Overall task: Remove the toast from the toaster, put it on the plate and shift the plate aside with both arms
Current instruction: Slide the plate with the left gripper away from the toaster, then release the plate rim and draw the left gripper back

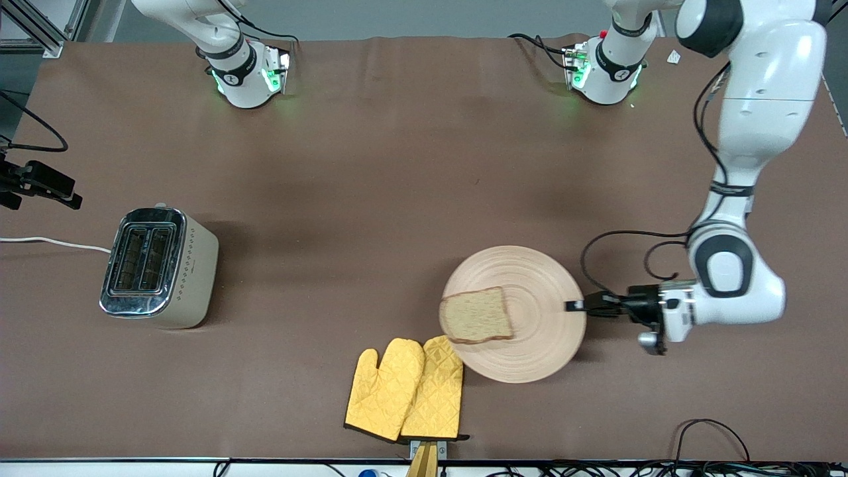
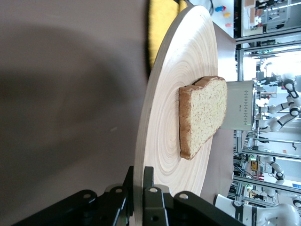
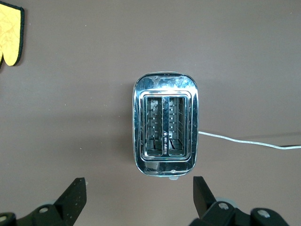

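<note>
The toast point(image 1: 477, 315) lies flat on the plate point(image 1: 540, 278), toward the rim on the right arm's side. My left gripper point(image 1: 575, 305) is shut on the plate's rim at the left arm's end, one finger above and one below. In the left wrist view the fingers of the left gripper point(image 2: 139, 176) pinch the plate point(image 2: 174, 70), with the toast point(image 2: 204, 115) on it. My right gripper point(image 3: 138, 184) is open and empty, high over the table beside the toaster point(image 3: 164, 125).
The toaster point(image 1: 156, 265) stands toward the right arm's end, both slots empty, with a white cable. Two yellow oven mitts point(image 1: 407, 387) lie near the front table edge, and the plate's rim overlaps one. Cables trail by the left arm.
</note>
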Controlling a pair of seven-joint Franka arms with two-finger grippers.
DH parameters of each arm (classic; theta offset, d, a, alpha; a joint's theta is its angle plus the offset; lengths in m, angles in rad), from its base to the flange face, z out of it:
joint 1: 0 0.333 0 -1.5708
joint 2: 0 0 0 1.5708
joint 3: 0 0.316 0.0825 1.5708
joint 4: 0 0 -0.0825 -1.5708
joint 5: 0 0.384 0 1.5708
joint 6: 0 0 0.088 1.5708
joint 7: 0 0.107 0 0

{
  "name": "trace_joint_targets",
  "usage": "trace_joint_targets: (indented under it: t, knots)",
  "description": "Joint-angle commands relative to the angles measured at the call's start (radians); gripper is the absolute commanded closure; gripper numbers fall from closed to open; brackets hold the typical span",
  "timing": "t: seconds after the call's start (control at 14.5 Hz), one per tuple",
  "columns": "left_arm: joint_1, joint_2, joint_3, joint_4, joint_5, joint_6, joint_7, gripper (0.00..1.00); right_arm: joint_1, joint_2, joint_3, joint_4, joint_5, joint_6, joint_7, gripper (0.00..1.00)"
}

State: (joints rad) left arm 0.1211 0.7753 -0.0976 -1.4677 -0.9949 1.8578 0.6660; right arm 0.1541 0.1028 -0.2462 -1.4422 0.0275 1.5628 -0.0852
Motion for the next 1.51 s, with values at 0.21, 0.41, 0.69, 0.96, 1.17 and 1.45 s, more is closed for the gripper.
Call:
trace_joint_targets:
  t: [0.21,0.41,0.69,0.96,1.17,1.45]
  knots:
    - [0.193,-0.048,-0.020,-0.013,0.067,-0.058,0.006,1.00,-0.021,-0.031,0.021,-0.007,-0.004,-0.020,-0.004,0.00]
    - [0.273,-0.042,-0.020,-0.014,0.068,-0.075,0.012,1.00,-0.019,-0.031,0.022,-0.006,-0.015,-0.043,0.002,0.00]
    - [0.345,0.014,-0.019,-0.014,0.104,-0.089,0.075,1.00,-0.021,-0.031,0.021,-0.007,-0.009,-0.044,0.002,0.00]
    - [0.364,0.052,-0.019,-0.016,0.105,-0.089,0.083,1.00,-0.022,-0.029,0.021,-0.007,-0.011,-0.046,-0.001,0.00]
    - [0.354,0.061,-0.017,-0.023,0.108,-0.089,0.070,0.97,-0.024,-0.029,0.019,-0.007,-0.011,-0.047,-0.001,0.00]
    - [0.353,0.081,-0.016,-0.023,0.150,-0.089,0.079,0.88,-0.025,-0.029,0.019,-0.007,-0.011,-0.052,-0.001,0.00]
